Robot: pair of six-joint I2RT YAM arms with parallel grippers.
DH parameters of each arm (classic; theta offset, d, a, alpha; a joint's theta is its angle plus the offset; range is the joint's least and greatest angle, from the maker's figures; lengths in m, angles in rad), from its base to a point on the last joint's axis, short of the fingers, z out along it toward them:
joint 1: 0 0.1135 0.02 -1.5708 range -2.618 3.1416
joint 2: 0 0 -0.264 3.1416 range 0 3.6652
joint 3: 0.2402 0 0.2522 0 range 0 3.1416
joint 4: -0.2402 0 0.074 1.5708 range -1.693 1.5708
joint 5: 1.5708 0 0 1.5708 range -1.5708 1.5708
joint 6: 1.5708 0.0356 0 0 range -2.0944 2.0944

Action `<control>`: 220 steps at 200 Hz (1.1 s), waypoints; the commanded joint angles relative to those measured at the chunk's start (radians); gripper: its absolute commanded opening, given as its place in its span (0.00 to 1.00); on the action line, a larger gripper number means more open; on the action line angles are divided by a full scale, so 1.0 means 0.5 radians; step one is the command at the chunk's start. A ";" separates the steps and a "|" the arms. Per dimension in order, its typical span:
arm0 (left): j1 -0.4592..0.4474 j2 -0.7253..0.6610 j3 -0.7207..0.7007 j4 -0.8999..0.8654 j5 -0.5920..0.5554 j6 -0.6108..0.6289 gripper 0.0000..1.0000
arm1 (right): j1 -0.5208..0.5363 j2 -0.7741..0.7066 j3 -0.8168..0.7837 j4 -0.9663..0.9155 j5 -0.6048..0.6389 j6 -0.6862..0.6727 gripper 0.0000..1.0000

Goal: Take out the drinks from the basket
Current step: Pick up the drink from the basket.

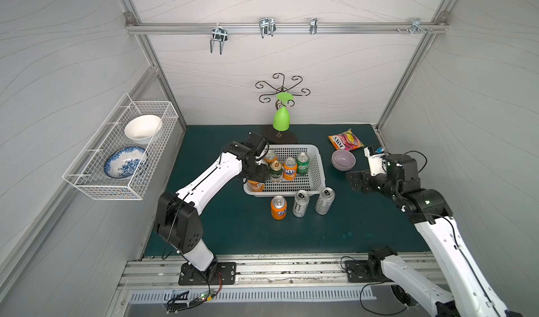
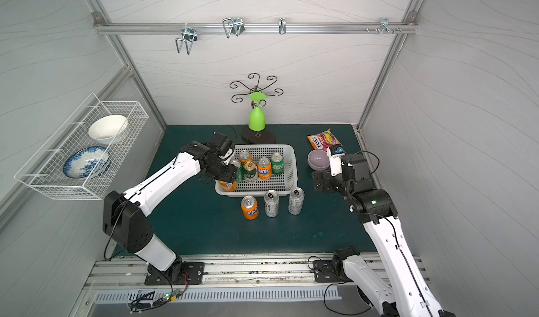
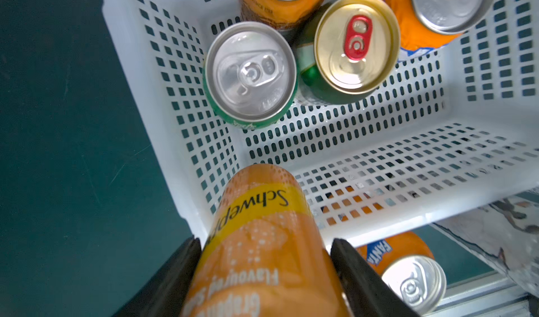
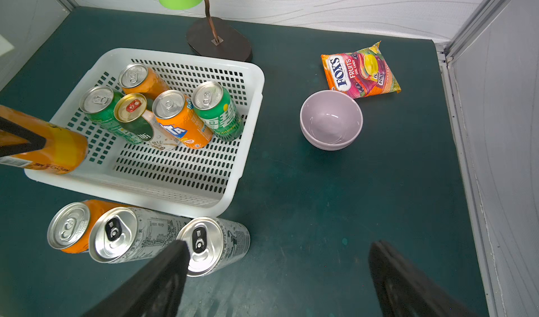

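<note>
Fingers of the left gripper (image 3: 264, 274) were clamped on an orange Schweppes can (image 3: 259, 242) at the basket's (image 1: 318, 166) near-left corner; the right gripper's (image 4: 277, 274) stood apart, empty. Three cans (image 1: 301, 203) stood on the bench (image 1: 364, 228); five waited inside.

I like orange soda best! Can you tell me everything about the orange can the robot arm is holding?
The orange can is a shiny metal drink can with a yellow band that reads Schweppes, and dotted patterns. The left gripper is shut on it, one black finger pressing each side. It is tilted and seems lifted above the near left corner of the white basket, its lower end over the rim. In the right wrist view a barcode shows near that end. Its top is hidden.
</note>
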 commanded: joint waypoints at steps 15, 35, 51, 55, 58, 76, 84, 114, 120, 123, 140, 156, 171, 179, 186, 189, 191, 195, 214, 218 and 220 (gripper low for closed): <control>0.011 -0.186 0.223 -0.119 0.002 -0.004 0.59 | 0.009 0.001 -0.016 0.034 0.002 -0.022 0.99; 0.011 -0.259 0.253 -0.184 0.014 -0.006 0.59 | 0.010 0.006 -0.017 0.036 0.000 -0.022 0.99; 0.011 -0.326 0.254 -0.223 0.023 -0.006 0.59 | 0.010 0.013 -0.013 0.036 0.001 -0.019 0.99; 0.011 -0.340 0.251 -0.234 0.021 -0.006 0.60 | 0.010 0.013 -0.013 0.036 0.001 -0.022 0.99; 0.011 -0.352 0.252 -0.244 0.024 -0.005 0.60 | 0.009 0.012 -0.013 0.036 0.000 -0.021 0.99; 0.011 -0.417 0.242 -0.309 0.009 -0.003 0.60 | 0.009 0.013 -0.013 0.035 0.000 -0.020 0.99; 0.011 -0.445 0.227 -0.334 0.005 -0.006 0.60 | 0.010 0.011 -0.013 0.036 0.000 -0.021 0.99; 0.010 -0.575 0.096 -0.376 -0.021 -0.029 0.61 | 0.010 0.021 -0.010 0.039 -0.004 -0.019 0.99; 0.013 -0.605 0.053 -0.374 -0.026 -0.033 0.61 | 0.010 0.025 -0.010 0.039 -0.003 -0.019 0.99; 0.011 -0.617 0.032 -0.373 -0.026 -0.036 0.61 | 0.010 0.023 -0.010 0.039 -0.002 -0.019 0.99; 0.011 -0.680 -0.076 -0.368 -0.028 -0.056 0.62 | 0.010 0.020 -0.010 0.041 -0.007 -0.018 0.99; 0.011 -0.727 -0.170 -0.354 -0.022 -0.076 0.62 | 0.009 0.021 -0.010 0.039 -0.008 -0.018 0.99; 0.008 -0.764 -0.250 -0.323 -0.010 -0.094 0.62 | 0.010 0.022 -0.007 0.036 -0.009 -0.019 0.99; 0.008 -0.776 -0.283 -0.308 -0.004 -0.103 0.62 | 0.010 0.023 -0.007 0.036 -0.010 -0.019 0.99; 0.008 -0.784 -0.309 -0.296 -0.003 -0.112 0.62 | 0.010 0.021 -0.005 0.036 -0.009 -0.018 0.99; 0.010 -0.786 -0.321 -0.289 -0.001 -0.115 0.62 | 0.009 0.022 -0.004 0.034 -0.010 -0.017 0.99; 0.009 -0.788 -0.325 -0.284 -0.002 -0.116 0.62 | 0.010 0.021 -0.004 0.034 -0.010 -0.017 0.99; 0.009 -0.791 -0.337 -0.274 -0.003 -0.123 0.62 | 0.009 0.022 -0.004 0.033 -0.010 -0.017 0.99; 0.010 -0.795 -0.392 -0.238 0.002 -0.138 0.62 | 0.010 0.020 -0.001 0.026 -0.010 -0.021 0.99; 0.009 -0.795 -0.401 -0.231 0.002 -0.141 0.62 | 0.010 0.018 -0.001 0.026 -0.008 -0.019 0.99; 0.008 -0.796 -0.407 -0.227 0.002 -0.143 0.62 | 0.009 0.019 -0.001 0.028 -0.007 -0.018 0.99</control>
